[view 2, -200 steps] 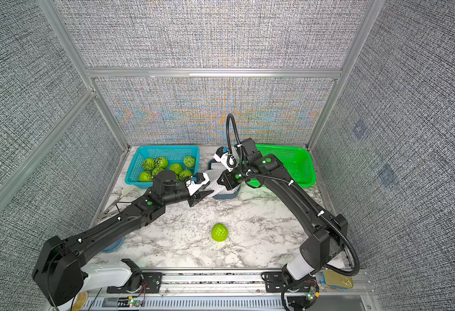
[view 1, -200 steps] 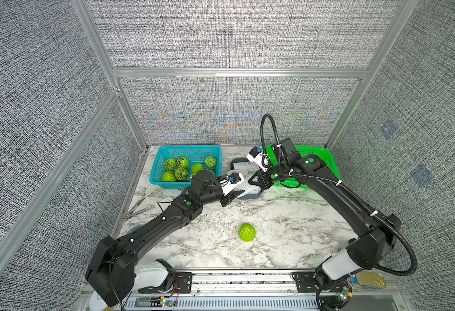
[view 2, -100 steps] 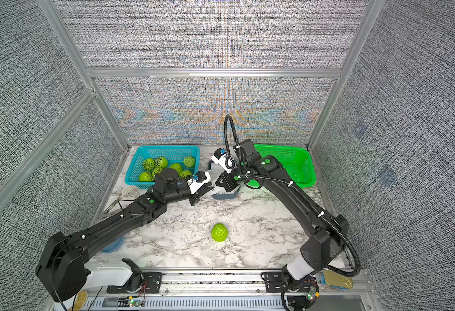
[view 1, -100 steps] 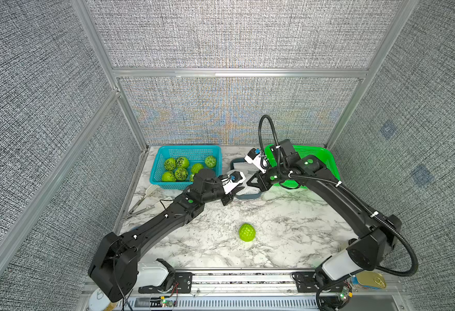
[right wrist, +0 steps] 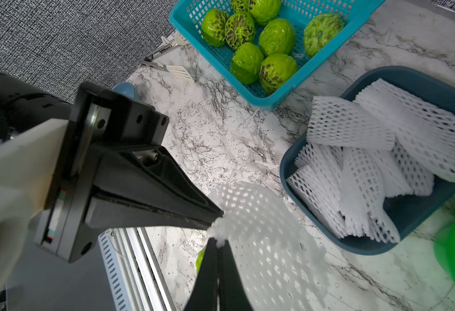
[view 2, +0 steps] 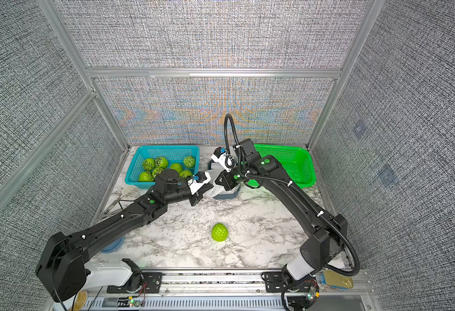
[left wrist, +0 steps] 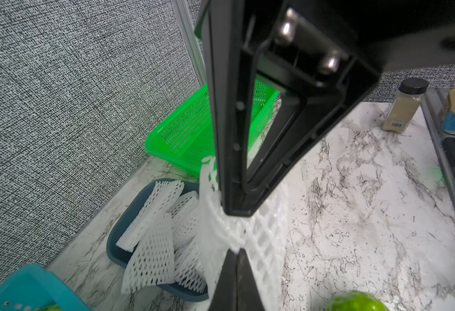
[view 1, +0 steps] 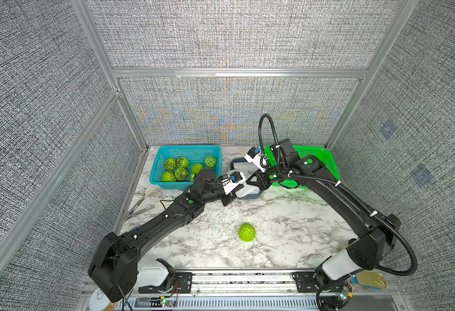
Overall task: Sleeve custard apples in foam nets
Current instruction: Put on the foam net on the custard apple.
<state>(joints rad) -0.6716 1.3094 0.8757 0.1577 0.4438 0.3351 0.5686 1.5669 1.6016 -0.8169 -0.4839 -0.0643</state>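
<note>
Left tool (left wrist: 236,254) and right tool (right wrist: 217,243) each grip one foam net (right wrist: 261,242), tips close together on the same bunched edge, above the table (view 1: 288,229) just beside the dark tray (right wrist: 291,161) of spare nets (right wrist: 355,126); one custard apple (view 1: 247,232) lies loose on the table; other custard apples (view 1: 181,173) fill the blue basket (view 1: 158,167)

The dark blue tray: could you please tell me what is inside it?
White foam nets lie piled and overlapping in the dark blue tray; some bare floor shows. Anything beneath the pile is covered, so their count is unclear.
</note>
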